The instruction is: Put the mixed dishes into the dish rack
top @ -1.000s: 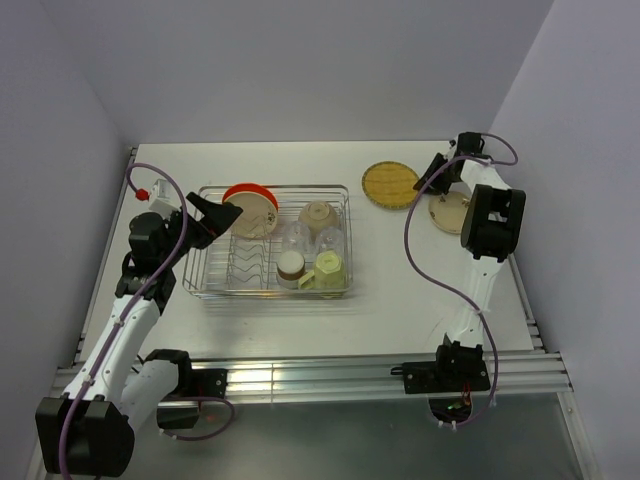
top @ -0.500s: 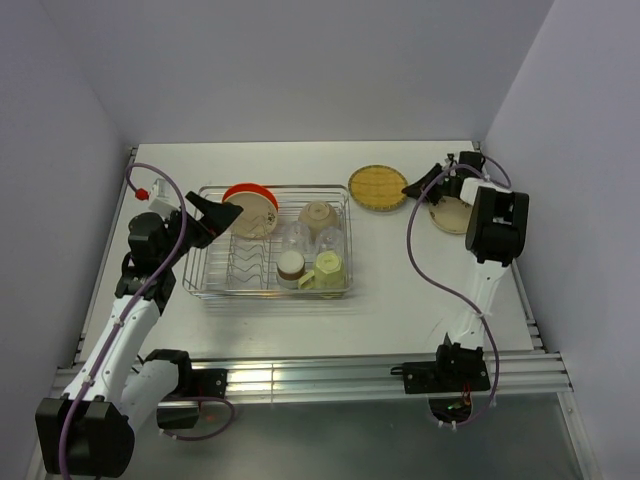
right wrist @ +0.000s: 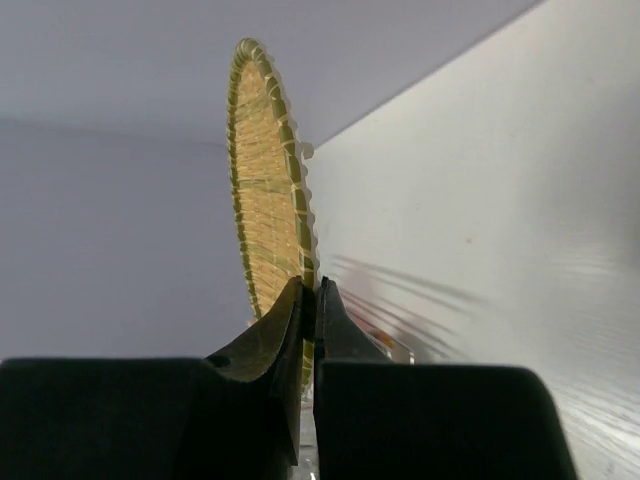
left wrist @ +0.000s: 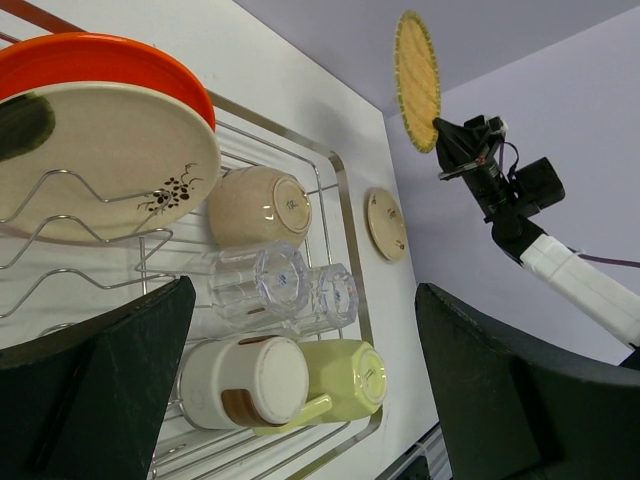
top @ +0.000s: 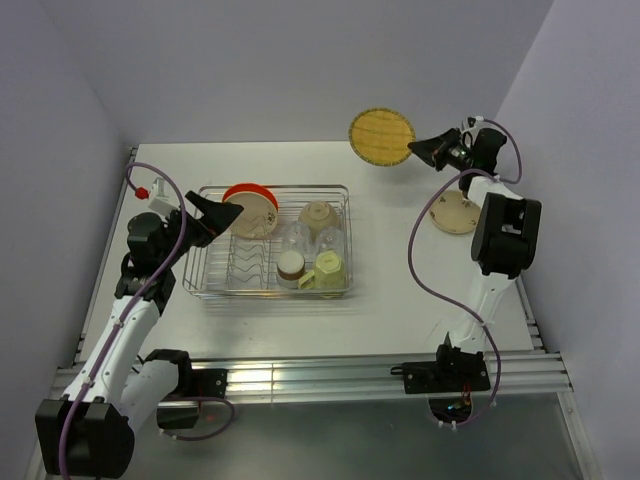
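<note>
Aloft, right gripper [top: 414,150] pinches yellow plate [top: 382,137] rim (arm stretched rearward).

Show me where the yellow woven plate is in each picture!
Top external: the yellow woven plate is near the top, right of centre, held up off the table.
Left wrist: it is at the top edge, right of centre, seen almost edge-on.
Right wrist: it is left of centre, standing on its edge.
Shared landmark: the right gripper pinching the plate's rim shows in all three views.
</note>
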`<state>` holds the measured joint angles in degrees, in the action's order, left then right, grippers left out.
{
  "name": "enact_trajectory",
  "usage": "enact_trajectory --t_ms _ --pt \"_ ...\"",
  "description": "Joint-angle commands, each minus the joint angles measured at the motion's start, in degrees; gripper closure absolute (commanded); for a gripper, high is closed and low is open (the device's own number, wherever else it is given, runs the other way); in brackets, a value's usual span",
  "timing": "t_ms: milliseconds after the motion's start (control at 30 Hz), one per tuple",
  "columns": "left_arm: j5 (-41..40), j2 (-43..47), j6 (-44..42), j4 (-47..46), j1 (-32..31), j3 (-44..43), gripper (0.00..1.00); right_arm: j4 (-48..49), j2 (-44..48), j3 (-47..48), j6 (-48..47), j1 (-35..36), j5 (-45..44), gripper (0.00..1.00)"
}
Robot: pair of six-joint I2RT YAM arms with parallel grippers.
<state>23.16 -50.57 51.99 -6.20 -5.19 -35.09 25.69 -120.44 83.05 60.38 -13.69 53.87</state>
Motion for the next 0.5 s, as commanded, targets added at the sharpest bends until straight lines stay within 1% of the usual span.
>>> enact_trajectory --t_ms 0,67,100,167,200,267,300,367,400,467 --pt "1.45 1.35 -0.13 -2.94 -0.17 -0.68 0.01 7.45 4.60 3.78 5.54 1.29 4.05 1.00" --pt "1.45 1.26 -0.57 -2.07 -0.17 -1.29 0.01 5.70 5.74 4.66 3.70 2.35 4.58 1.00" --pt "1.28 1.17 -1.35 -1.54 -0.17 -1.73 0.01 2.73 7.05 5.80 0.56 2.96 5.02 1.00" --pt "1.01 1.35 -2.06 -0.58 -0.17 -2.61 0.01 -0.28 8.29 6.77 -2.88 5.25 5.37 1.00" --pt "0.84 1.43 -2.67 0.30 -0.17 -2.87 0.01 -3.86 9.51 7.82 -6.73 6.04 5.55 1.00" --pt "0.49 1.70 -3.21 1.18 -0.17 -3.49 0.01 -8.18 10.49 9.23 -11.14 9.02 5.55 1.00" --pt "0.31 1.79 -3.73 1.71 -0.17 -3.67 0.01 -13.25 11.01 11.33 -16.21 10.17 5.63 1.00" --pt "0.05 2.05 -4.08 2.33 -0.17 -3.93 0.01 -19.16 11.28 14.24 -21.68 13.32 5.64 1.00" --pt "-0.04 2.14 -4.43 2.85 -0.17 -4.02 0.01 -24.58 11.37 17.29 -26.58 15.17 5.55 1.00" --pt "-0.48 2.66 -5.05 3.47 -0.17 -4.11 0.01 -29.80 11.46 20.12 -33.27 18.94 4.76 1.00"
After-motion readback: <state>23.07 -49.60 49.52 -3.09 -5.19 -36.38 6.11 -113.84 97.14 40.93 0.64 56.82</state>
